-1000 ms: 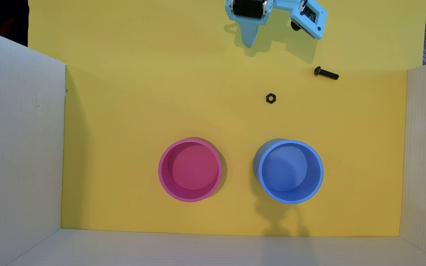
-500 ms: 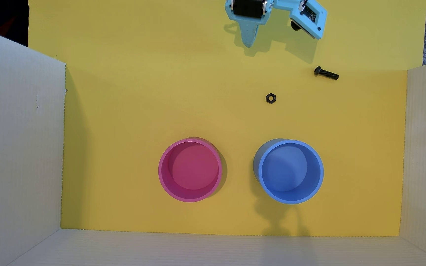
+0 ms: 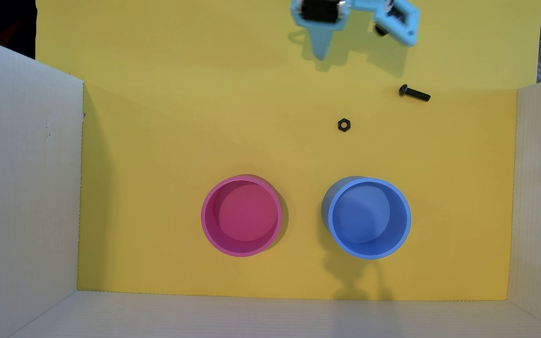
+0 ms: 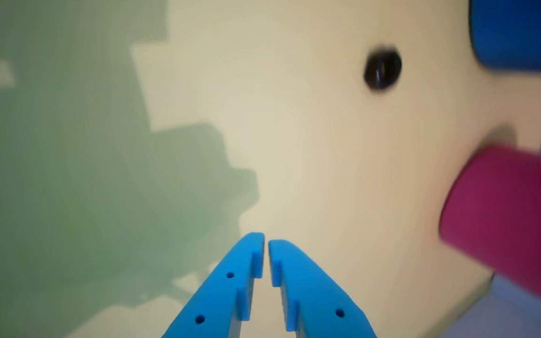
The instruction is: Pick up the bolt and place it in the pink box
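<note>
The black bolt (image 3: 414, 93) lies flat on the yellow mat at the upper right of the overhead view, head to the left. It is out of the wrist view. The pink box (image 3: 204, 216) stands upright and empty at lower centre; it also shows at the right edge of the wrist view (image 4: 500, 211). My light blue gripper (image 3: 320, 56) hangs at the top edge of the overhead view, left of and above the bolt and well apart from it. In the wrist view the gripper (image 4: 266, 241) has its fingers almost touching, with nothing between them.
A small black hex nut (image 3: 344, 124) lies between the gripper and the containers; it shows blurred in the wrist view (image 4: 382, 69). A round blue container (image 3: 407, 217) stands right of the pink box. White cardboard walls (image 3: 25, 178) border the mat on the left, right and bottom.
</note>
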Robot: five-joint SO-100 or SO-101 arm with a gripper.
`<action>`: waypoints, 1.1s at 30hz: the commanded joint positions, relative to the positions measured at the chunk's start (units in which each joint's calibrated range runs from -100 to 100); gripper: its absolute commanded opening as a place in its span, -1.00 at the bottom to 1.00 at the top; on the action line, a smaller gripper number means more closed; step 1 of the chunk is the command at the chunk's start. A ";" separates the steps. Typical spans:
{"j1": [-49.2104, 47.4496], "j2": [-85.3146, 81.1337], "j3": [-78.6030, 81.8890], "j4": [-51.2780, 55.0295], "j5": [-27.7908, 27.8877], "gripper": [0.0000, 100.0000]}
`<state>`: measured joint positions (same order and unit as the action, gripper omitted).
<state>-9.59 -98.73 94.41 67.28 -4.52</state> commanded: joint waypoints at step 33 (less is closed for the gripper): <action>-22.27 44.52 -48.24 -0.31 -3.74 -0.54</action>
<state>-31.75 -63.81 54.68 66.68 -5.84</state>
